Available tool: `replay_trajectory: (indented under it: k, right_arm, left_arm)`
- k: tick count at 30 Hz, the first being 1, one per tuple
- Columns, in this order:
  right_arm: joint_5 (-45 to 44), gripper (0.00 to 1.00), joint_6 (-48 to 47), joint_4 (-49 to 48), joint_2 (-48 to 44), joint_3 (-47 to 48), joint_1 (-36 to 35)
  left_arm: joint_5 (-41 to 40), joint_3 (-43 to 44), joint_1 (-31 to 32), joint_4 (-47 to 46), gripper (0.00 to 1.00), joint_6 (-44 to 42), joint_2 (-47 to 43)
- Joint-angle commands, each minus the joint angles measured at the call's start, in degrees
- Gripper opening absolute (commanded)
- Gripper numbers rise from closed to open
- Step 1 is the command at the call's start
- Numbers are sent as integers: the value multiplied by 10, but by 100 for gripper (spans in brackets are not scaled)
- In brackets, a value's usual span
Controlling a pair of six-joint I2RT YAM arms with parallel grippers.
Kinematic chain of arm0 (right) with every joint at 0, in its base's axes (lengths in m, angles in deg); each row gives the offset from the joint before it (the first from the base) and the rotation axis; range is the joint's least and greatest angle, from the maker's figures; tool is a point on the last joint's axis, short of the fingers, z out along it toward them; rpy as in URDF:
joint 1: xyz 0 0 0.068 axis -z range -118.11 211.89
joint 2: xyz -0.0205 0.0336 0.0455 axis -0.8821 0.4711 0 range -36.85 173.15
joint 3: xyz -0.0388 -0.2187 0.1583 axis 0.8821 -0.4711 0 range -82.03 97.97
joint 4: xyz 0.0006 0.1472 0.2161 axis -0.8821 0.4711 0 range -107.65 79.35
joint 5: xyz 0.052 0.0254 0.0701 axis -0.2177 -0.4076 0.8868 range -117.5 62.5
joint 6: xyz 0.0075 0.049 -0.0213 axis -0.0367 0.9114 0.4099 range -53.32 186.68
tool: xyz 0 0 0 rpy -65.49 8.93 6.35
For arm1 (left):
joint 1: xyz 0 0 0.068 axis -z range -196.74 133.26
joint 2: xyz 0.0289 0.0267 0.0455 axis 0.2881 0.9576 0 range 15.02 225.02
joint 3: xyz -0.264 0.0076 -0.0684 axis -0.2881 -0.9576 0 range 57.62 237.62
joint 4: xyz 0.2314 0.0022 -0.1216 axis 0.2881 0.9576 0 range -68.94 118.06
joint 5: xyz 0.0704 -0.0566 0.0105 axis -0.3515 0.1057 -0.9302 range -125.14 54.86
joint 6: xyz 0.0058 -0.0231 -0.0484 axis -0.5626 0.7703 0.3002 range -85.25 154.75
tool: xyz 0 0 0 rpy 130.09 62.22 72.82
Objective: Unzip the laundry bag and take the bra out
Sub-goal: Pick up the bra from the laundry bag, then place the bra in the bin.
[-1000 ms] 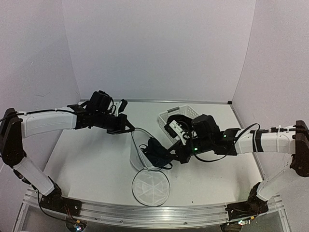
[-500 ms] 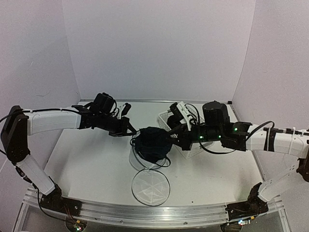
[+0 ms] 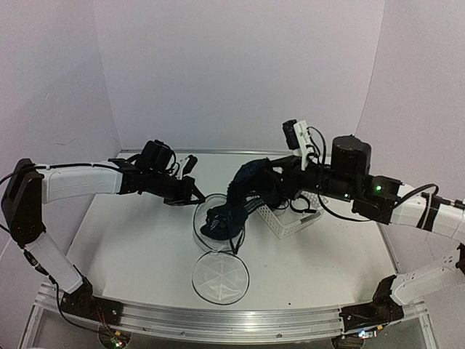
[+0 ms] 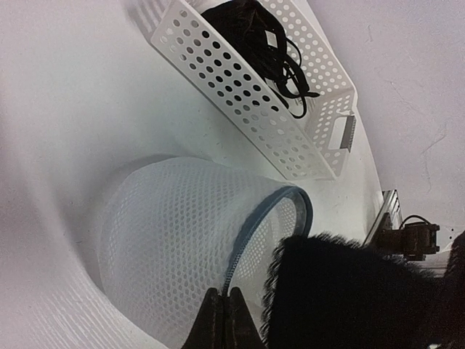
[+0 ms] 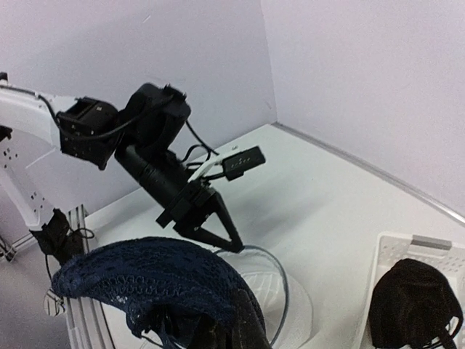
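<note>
The laundry bag point(image 3: 205, 234) stands open on the table, its white mesh wall point(image 4: 167, 233) under a dark rim. Its round lid point(image 3: 220, 276) lies flat in front, still joined to it. My left gripper point(image 3: 197, 198) is shut on the bag's rim, and the pinch shows in the left wrist view point(image 4: 223, 320). My right gripper point(image 3: 245, 177) is shut on the dark navy bra point(image 3: 236, 190) and holds it up above and right of the bag. The bra's lower end hangs over the bag's mouth. In the right wrist view the bra point(image 5: 160, 280) drapes over my right gripper point(image 5: 225, 336).
A white slotted basket point(image 3: 290, 217) stands right of the bag, partly under my right arm, and holds another black garment point(image 4: 247, 29). White walls close the back and both sides. The metal rail point(image 3: 218, 323) runs along the table's front edge.
My right gripper has risen and moved right, drawing the bra up out of the bag. The bag has settled lower and the lid has slid slightly left. My left gripper has stayed on the rim.
</note>
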Motion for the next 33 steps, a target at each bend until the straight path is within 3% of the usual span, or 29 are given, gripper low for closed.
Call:
replay_trajectory:
  k: [1, 12, 22, 33]
  right_arm:
    - [-95, 0, -9, -42, -46, 41, -3]
    - [-267, 0, -42, -42, -96, 85, -3]
    - [-406, 0, -177, -43, -40, 151, 5]
    - [-423, 0, -186, -42, 54, 158, 61]
  left_arm:
    - [-10, 0, 0, -8, 0, -11, -4]
    - [-15, -11, 0, -8, 0, -10, 0]
    - [-13, -18, 0, -8, 0, -10, -6]
    - [-20, -32, 0, -8, 0, -11, -24]
